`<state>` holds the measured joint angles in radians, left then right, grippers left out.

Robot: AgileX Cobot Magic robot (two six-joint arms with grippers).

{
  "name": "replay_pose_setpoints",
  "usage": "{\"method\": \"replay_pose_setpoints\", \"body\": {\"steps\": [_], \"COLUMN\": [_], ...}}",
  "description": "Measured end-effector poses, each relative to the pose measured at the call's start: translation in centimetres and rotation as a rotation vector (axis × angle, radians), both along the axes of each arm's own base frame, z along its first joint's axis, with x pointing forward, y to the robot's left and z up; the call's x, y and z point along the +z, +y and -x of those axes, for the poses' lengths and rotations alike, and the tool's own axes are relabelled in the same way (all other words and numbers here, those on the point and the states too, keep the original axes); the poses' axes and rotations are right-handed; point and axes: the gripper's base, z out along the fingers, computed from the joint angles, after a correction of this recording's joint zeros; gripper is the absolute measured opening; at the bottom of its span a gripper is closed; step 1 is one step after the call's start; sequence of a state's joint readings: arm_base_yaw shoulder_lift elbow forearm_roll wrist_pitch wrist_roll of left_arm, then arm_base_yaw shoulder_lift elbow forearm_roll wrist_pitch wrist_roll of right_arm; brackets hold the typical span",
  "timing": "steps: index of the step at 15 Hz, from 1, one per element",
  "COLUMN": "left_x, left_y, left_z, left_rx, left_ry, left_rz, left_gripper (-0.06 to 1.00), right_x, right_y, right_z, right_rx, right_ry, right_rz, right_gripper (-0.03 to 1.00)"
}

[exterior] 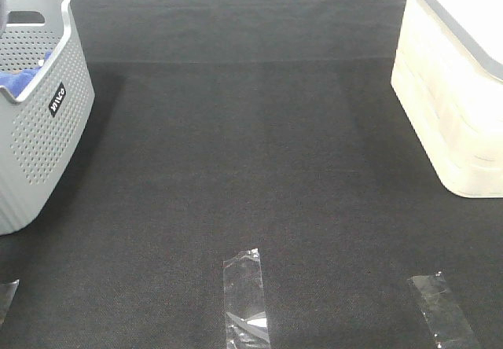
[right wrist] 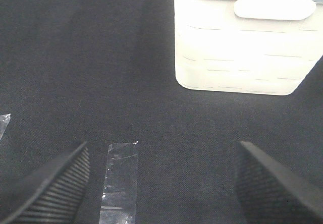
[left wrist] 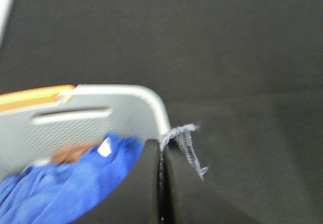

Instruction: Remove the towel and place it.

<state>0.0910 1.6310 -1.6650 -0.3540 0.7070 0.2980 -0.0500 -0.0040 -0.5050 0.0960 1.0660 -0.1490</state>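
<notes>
My left gripper [left wrist: 162,146] clenched a towel [left wrist: 188,144] corner beside the basket [exterior: 47,152] at ten o'clock; my right gripper [right wrist: 161,151] gaped; placing remained.

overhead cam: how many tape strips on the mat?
3 clear shiny tape strips on the black mat: one bottom centre, one bottom right, one clipped at the bottom-left edge. More may lie outside the frame.
</notes>
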Motion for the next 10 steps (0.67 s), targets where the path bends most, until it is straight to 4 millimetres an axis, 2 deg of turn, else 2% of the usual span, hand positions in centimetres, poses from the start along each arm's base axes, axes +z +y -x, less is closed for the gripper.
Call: {"method": "replay_pose_setpoints", "body": {"steps": [3, 6, 10], "left_x": [3.3, 5.3, 7.0], "left_y": [-1.4, -3.3, -9.1], "left_z": [1.7, 2.7, 3.9], "left_rx": [-0.081, -0.183, -0.349], "left_ry": [-0.146, -0.260, -0.379], "left_rz": [0.146, 0.248, 0.281], "left_gripper": [0.00, 0.00, 0.00], "right_x": [0.0, 0.0, 0.0], "right_y": [0.0, 0.0, 0.0], "right_z": [0.0, -0.2, -1.2], "right_rx": [0.000, 0.000, 0.002], "right_ry": [0.000, 0.013, 0.082], "right_rz": [0.000, -0.001, -0.007], "right_gripper": [0.73, 0.73, 0.73]}}
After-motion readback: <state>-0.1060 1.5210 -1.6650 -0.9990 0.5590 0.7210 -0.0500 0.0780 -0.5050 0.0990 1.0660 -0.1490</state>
